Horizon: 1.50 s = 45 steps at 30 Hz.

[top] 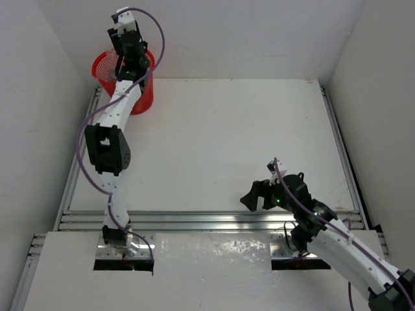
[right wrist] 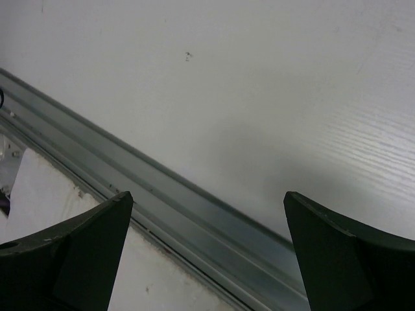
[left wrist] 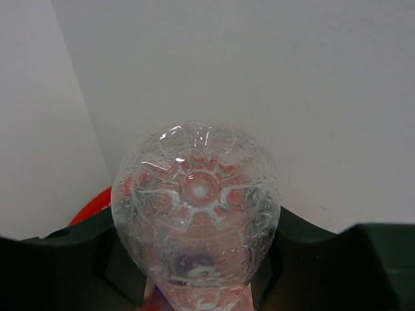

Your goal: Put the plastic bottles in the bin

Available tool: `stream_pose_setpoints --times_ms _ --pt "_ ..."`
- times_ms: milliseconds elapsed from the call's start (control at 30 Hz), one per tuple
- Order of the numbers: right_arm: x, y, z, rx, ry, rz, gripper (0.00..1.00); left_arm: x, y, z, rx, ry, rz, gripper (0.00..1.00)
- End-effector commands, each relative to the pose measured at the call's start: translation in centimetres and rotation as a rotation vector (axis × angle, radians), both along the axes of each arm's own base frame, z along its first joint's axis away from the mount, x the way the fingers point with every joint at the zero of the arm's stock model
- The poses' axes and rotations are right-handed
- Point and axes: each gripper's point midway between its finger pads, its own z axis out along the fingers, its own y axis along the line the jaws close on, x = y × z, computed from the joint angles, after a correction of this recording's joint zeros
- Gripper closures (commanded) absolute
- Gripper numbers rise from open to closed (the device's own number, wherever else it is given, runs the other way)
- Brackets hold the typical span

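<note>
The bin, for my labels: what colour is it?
The bin is red mesh, best seen in the top external view.

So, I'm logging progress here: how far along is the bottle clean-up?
Nearly finished, it seems. Done: no other bottle shows on the white table; whether any already lie in the round red mesh basket cannot be told. In hand: the left claw grips a clear plastic bottle over that basket. Left: release it. The right claw sits open and empty by the metal rail.
</note>
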Motion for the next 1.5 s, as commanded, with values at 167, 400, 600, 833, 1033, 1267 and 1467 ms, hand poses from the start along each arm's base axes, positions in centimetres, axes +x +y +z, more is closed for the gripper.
stream_pose_setpoints --times_ms 167,400,600,833,1033,1267,1467 --pt "-1.1 1.5 0.6 0.043 -0.022 0.122 0.01 4.8 2.4 -0.3 0.093 -0.106 -0.064 0.63" --pt "-0.8 1.1 -0.6 -0.002 0.003 0.112 0.01 6.1 0.3 1.5 0.060 -0.170 -0.203 0.01" --pt "-1.4 2.1 -1.3 0.042 0.050 0.140 0.01 1.6 1.0 10.8 -0.046 -0.336 -0.236 0.00" --pt "1.0 0.4 -0.1 -0.041 -0.012 0.016 0.01 -9.0 0.3 16.8 -0.197 -0.285 -0.243 0.00" --pt "4.5 -4.6 4.9 -0.196 -0.118 -0.281 0.01 -19.9 -1.9 4.4 -0.415 -0.025 -0.300 0.00" --pt "4.5 -8.9 9.9 -0.311 -0.162 -0.444 0.01 -30.6 -10.5 -8.7 -0.451 0.216 -0.509 0.00" --pt "3.0 -10.2 11.7 -0.316 -0.221 -0.421 0.01 -35.9 -9.3 -11.6 -0.358 0.320 -0.548 0.00"
